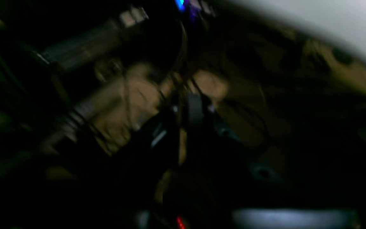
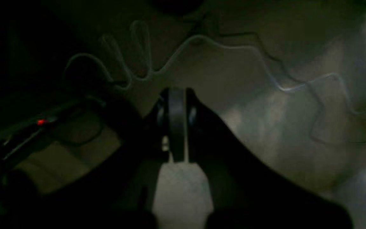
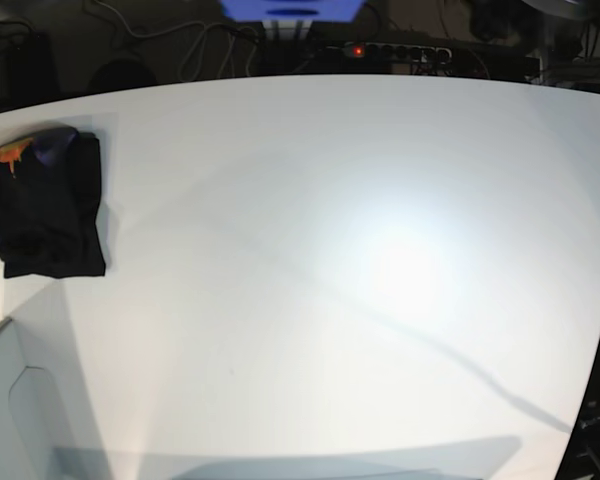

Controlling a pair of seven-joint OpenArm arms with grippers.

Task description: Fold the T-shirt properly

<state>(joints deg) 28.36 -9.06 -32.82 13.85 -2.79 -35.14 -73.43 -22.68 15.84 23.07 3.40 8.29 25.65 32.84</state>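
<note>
Both hands are shut with nothing in them: my right hand [image 2: 177,124] has its pads pressed flat together in its wrist view, over what looks like floor with a wavy cable [image 2: 233,51] across it, and my left hand [image 1: 195,109] looks pinched closed too, though that view is dark and smeared, so I wouldn't swear to the details. Neither arm shows in the base view, so I reckon they're off the tabletop [image 3: 360,270], both still moving. Further out, the T-shirt [image 3: 45,205] sits at the tabletop's far left edge, already a compact dark bundle with the orange label [image 3: 10,152] showing at its top corner. My guess is the folding is basically done. If anything's left, it'd be checking that the edges sit square and flattening the stack without dragging the thin fabric out of shape. No real containers that I can see; the pale cut-out shape at the bottom-left corner is too unclear to call.
</note>
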